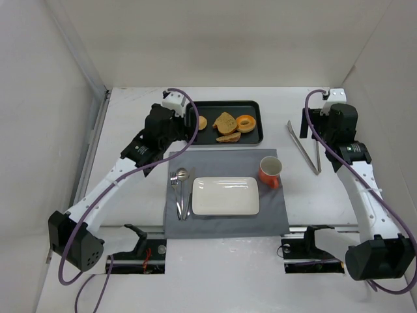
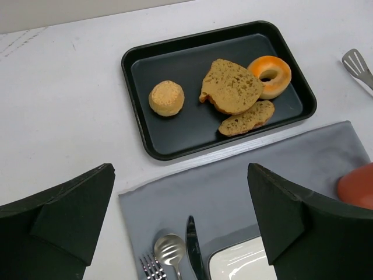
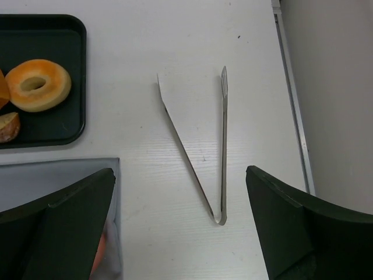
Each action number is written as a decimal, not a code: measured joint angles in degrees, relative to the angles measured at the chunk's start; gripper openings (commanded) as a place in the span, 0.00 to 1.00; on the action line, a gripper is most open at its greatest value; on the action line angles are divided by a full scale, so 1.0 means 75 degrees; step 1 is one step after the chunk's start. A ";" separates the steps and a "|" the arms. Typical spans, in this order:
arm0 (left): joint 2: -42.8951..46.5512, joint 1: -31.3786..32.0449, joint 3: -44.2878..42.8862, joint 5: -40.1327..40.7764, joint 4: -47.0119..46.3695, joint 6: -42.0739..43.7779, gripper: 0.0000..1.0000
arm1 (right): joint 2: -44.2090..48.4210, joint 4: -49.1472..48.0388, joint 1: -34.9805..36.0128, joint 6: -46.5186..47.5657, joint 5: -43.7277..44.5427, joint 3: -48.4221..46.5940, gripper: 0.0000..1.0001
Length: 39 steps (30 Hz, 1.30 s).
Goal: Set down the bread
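Note:
Two toasted bread slices lie in a black tray [image 1: 208,135]: a larger slice [image 1: 225,121] and a narrow half-slice [image 1: 228,137]. In the left wrist view the larger slice [image 2: 232,86] and the half-slice [image 2: 247,117] sit at the tray's [image 2: 175,131] middle. My left gripper [image 1: 173,141] [image 2: 180,175] is open and empty, above the grey mat's far left corner, short of the tray. My right gripper [image 1: 324,130] [image 3: 179,172] is open and empty above the metal tongs [image 3: 201,146]. A white plate [image 1: 225,195] rests on the mat.
The tray also holds a small round bun [image 2: 166,97] and a glazed donut [image 2: 270,75]. A fork, spoon and knife [image 1: 181,190] lie left of the plate. An orange mug [image 1: 270,171] stands on the mat's right. The tongs [image 1: 306,149] lie right of the mat. White walls enclose the table.

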<state>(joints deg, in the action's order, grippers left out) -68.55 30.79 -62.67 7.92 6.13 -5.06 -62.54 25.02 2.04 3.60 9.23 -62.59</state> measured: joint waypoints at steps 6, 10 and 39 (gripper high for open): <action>0.0003 -0.0003 -0.0006 0.0038 0.0006 0.0000 0.97 | -0.0315 -0.0044 -0.0012 0.0335 -0.0055 0.0026 0.99; 0.0023 0.0000 -0.0006 0.0038 0.0017 -0.0023 0.98 | -0.0379 -0.0376 -0.0023 0.0842 -0.0122 0.0251 0.99; 0.0248 -0.0003 -0.0009 -0.0096 0.0009 -0.0140 0.98 | -0.3995 0.0044 -0.1976 0.2562 -0.2833 -0.0361 0.98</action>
<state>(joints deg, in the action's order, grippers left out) -66.70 30.76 -62.74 7.20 6.20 -6.11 -92.51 25.34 -12.78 22.81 -12.01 -65.30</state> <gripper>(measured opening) 0.975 0.983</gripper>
